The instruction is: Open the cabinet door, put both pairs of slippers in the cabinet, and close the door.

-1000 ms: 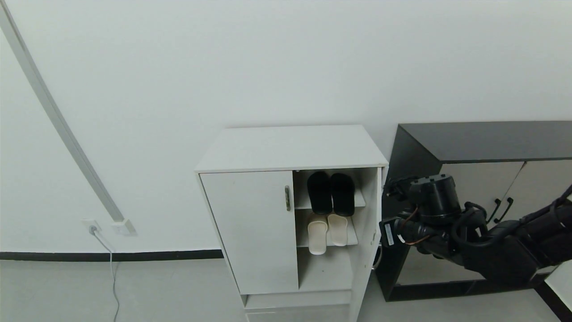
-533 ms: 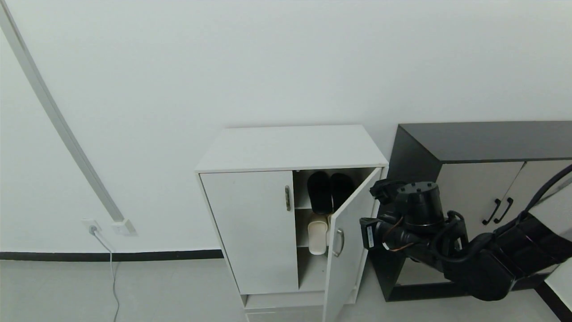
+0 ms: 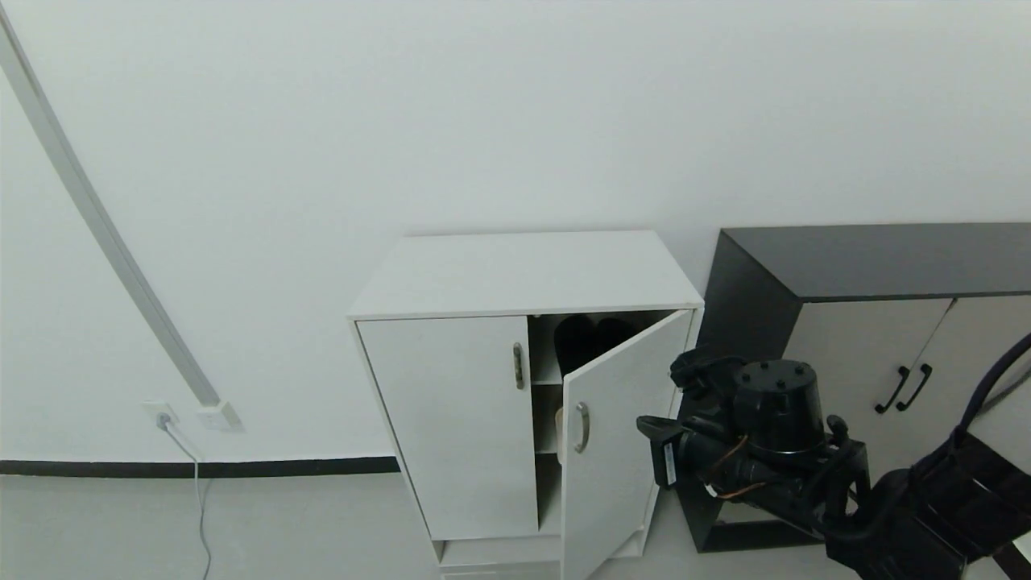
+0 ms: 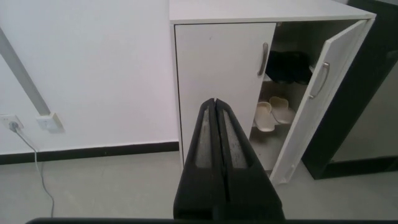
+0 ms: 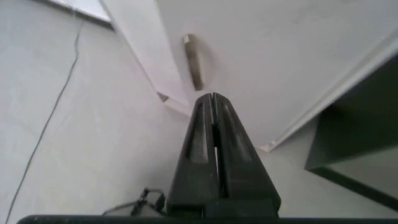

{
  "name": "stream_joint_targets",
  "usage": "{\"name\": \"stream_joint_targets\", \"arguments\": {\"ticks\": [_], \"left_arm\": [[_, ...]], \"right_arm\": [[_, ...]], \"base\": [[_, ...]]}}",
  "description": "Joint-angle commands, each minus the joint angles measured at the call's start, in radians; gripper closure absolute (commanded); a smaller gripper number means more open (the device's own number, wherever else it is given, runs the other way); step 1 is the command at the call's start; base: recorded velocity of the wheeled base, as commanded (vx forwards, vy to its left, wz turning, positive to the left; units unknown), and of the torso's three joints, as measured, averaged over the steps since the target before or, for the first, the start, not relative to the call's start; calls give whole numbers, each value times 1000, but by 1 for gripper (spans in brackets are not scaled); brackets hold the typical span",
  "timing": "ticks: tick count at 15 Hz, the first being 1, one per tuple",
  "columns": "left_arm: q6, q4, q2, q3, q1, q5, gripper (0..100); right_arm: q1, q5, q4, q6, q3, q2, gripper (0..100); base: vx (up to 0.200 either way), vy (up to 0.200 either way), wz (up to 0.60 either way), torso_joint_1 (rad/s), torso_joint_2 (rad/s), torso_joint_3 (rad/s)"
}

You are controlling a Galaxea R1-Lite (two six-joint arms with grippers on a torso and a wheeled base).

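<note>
Right gripper (image 5: 213, 99), tips pressed together, is pointing at the half-open door (image 3: 608, 435) to its left, nearer than the left gripper (image 4: 214, 104), likewise pressed closed. Black slippers (image 4: 289, 65) and white slippers (image 4: 273, 113) are sitting inside the cabinet (image 3: 523, 270).

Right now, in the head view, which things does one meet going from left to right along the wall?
Wall socket → closed cabinet door → half-open cabinet door → black cabinet.

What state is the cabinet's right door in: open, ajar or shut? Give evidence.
Ajar: the right door stands angled from the cabinet, black slippers showing through the gap.
</note>
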State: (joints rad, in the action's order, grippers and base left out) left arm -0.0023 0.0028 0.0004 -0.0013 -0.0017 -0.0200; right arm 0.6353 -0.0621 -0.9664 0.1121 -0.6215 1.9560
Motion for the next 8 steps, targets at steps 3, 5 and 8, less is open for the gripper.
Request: {"name": "stream_joint_targets", "arguments": {"ticks": [3,5,8], "left_arm": [[-1,0,1,1,0,0,100],[-1,0,0,1,0,2,100],[-1,0,1,0,0,2,100]], "right_arm": [[9,-1,-2,0,16,3,100],[6,8,-5,3,9,18,100],[-2,12,-46,3,-23,80,100]], "base": [[200,0,0,12,4,1],[0,0,0,0,0,0],[0,0,0,0,0,0]]}}
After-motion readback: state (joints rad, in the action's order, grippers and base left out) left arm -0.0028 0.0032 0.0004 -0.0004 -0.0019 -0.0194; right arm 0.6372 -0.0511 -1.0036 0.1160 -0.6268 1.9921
